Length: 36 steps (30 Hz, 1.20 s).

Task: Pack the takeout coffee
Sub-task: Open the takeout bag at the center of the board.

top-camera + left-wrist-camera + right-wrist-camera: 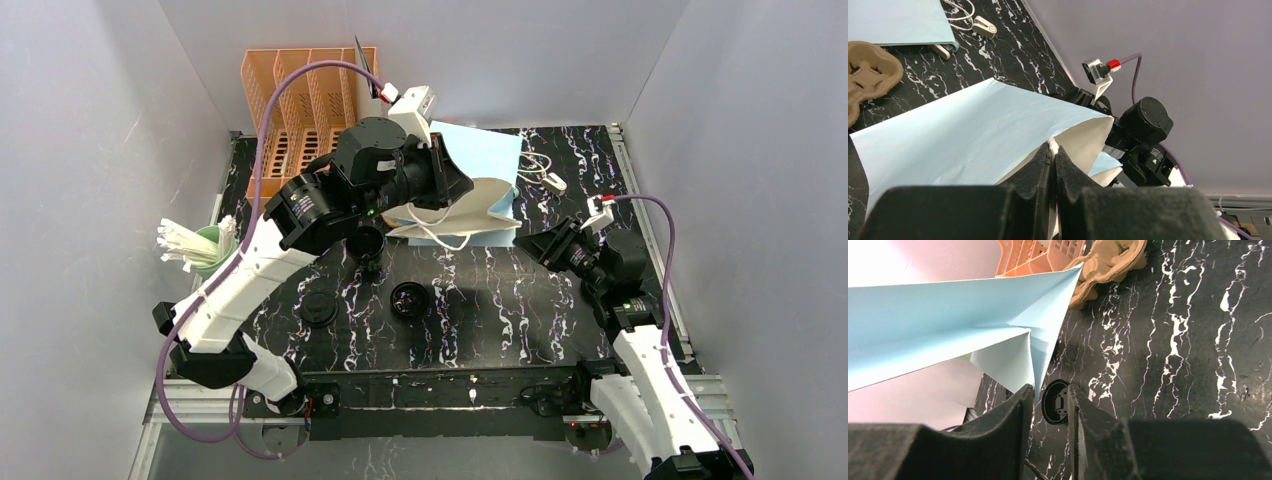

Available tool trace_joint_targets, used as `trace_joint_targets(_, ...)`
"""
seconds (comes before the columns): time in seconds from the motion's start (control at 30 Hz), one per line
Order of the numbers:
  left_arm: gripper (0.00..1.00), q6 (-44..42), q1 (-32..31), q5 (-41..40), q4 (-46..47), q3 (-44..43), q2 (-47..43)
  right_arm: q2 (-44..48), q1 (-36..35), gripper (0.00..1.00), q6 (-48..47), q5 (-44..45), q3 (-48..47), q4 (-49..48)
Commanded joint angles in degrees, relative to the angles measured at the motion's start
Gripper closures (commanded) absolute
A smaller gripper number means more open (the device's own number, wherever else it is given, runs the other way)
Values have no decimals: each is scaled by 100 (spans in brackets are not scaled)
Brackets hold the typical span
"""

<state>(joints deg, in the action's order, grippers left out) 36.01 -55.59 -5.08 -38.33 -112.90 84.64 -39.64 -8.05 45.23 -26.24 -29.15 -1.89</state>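
While the left claw (1053, 148) is pinched tight on the upper rim of the light-blue paper bag (963, 132), so that the bag's white inside gapes just beside it, the right claw (1049, 388) stands at a corner of the bag with its jaws a narrow gap apart. A folded point of the blue paper comes down just beside the inner face of one finger (1013, 410), yet the black marbled table (520, 310) shows through the gap, so nothing is clamped there. The coffee cups (367, 245) are all outside the bag, on the table in front of it. One stands just under the left arm, near the bag's left corner. Another dark round shape (408, 298) sits toward the middle, nearer the arms' bases, and a third (318, 308) lies to its left (from above I cannot tell which of these are lidded cups and which are loose lids). In the right wrist view one of them shows as a black disc between the fingers, further off on the table. A brown pulp cup carrier (1108, 260) lies beside an orange rack (300, 100), and a green tub of white sticks (205, 245) stands at the table's left edge.
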Motion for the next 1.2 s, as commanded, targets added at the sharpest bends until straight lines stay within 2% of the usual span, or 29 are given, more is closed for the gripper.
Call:
trace_joint_targets(0.0, 96, -7, 48, 137, 67, -215, -281, 0, -12, 54, -330, -463, 6, -211)
trace_joint_targets(0.03, 96, 19, 48, 152, 92, -226, -289, -31, -16, 50, -326, -528, 12, -233)
trace_joint_targets(0.1, 96, 67, 49, 187, 150, -226, -282, -123, -15, 47, -272, -594, 7, -241)
trace_joint_targets(0.23, 97, 202, 49, 210, 327, -125, -311, -215, -13, 48, -8, -704, 56, -341)
trace_joint_targets(0.43, 97, 374, 49, 218, 705, 203, -451, -175, -12, 50, 434, -1020, 281, -981)
trace_joint_targets(0.63, 97, 554, 54, 298, 945, 457, -481, -142, -12, 50, 548, -1173, 231, -1241)
trace_joint_targets(0.93, 98, 733, 57, 482, 1283, 695, -406, -202, -18, 63, 734, -1065, 91, -1316)
trace_joint_targets(1.03, 98, 748, 57, 452, 1382, 767, -433, -252, -14, 72, 776, -970, 38, -1089)
trace_joint_targets(1.17, 98, 782, 57, 305, 1584, 960, -603, -334, -14, 73, 921, -1002, 60, -967)
